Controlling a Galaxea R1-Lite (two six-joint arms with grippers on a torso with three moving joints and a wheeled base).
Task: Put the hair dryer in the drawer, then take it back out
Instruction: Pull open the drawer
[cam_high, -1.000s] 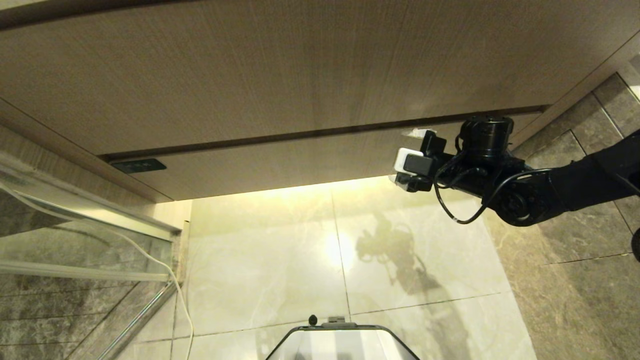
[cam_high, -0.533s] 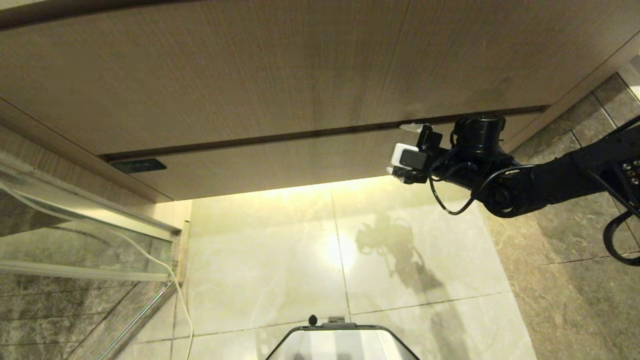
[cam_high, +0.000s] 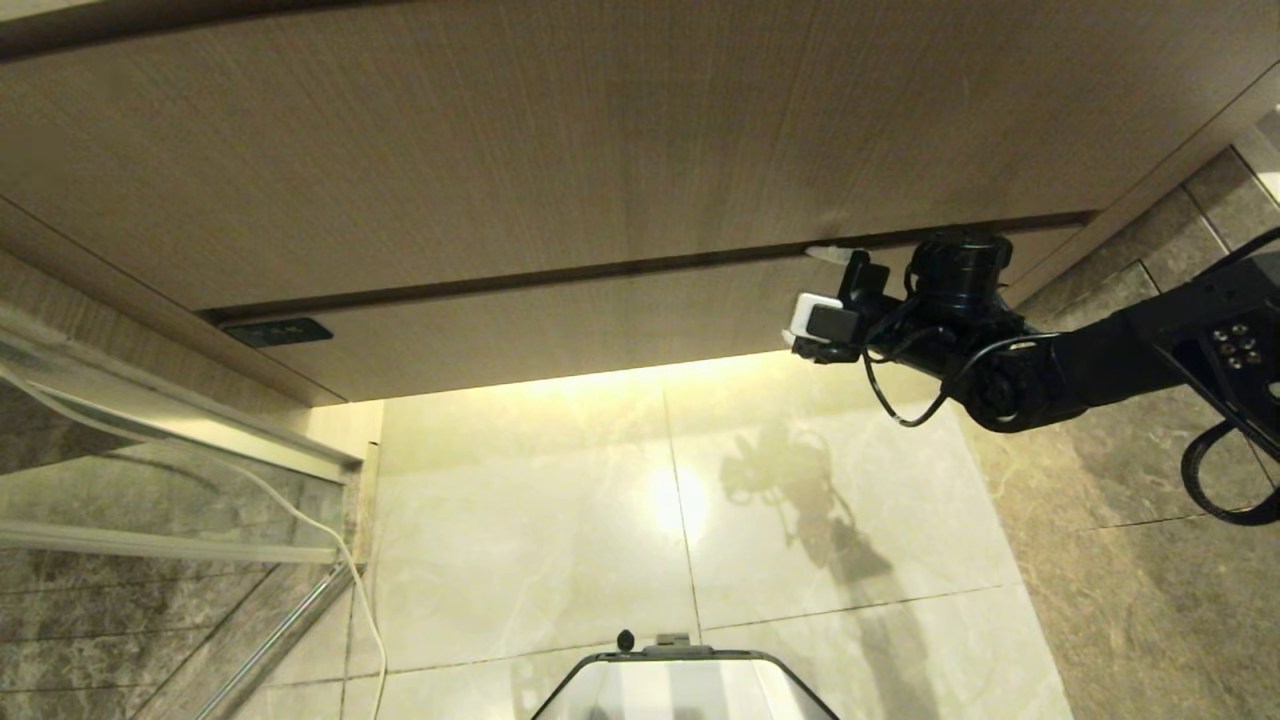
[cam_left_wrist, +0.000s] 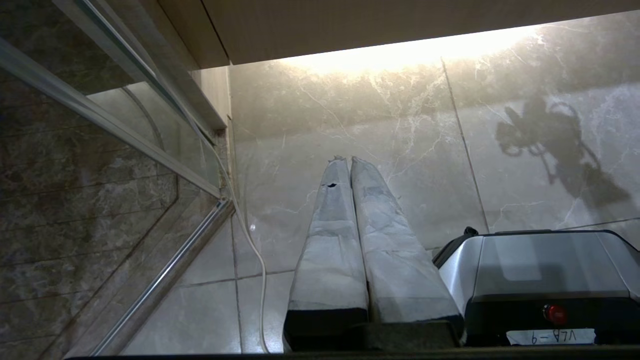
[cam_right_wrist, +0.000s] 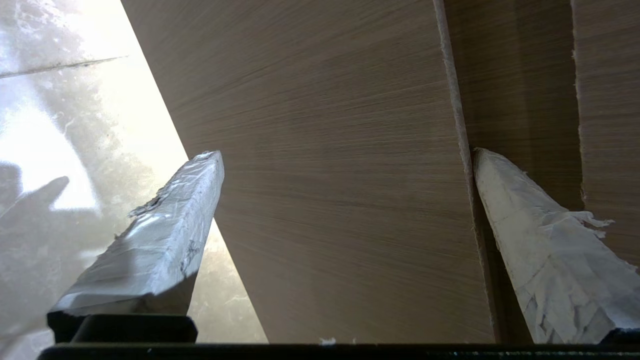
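Observation:
The drawer (cam_high: 560, 320) is the low wood-grain strip under the taller panel, and it looks shut. My right gripper (cam_high: 815, 300) is open at the drawer's right end. In the right wrist view the right gripper (cam_right_wrist: 347, 154) straddles the drawer front (cam_right_wrist: 340, 210): one finger lies in the dark gap along its upper edge, the other past its lower edge over the floor. Nothing is held. My left gripper (cam_left_wrist: 345, 161) hangs shut and empty over the floor beside the robot's base. The hair dryer is out of view.
A glass shower screen with a metal rail (cam_high: 200, 440) stands at the left. A white cord (cam_high: 350, 570) runs down the floor beside it. A small dark plate (cam_high: 277, 331) sits at the drawer's left end. My base (cam_high: 680, 680) shows at the bottom.
My right arm has pushed the open gripper slightly down and in toward the drawer front, bringing its upper finger to the gap line. The drawer and left arm have not moved.

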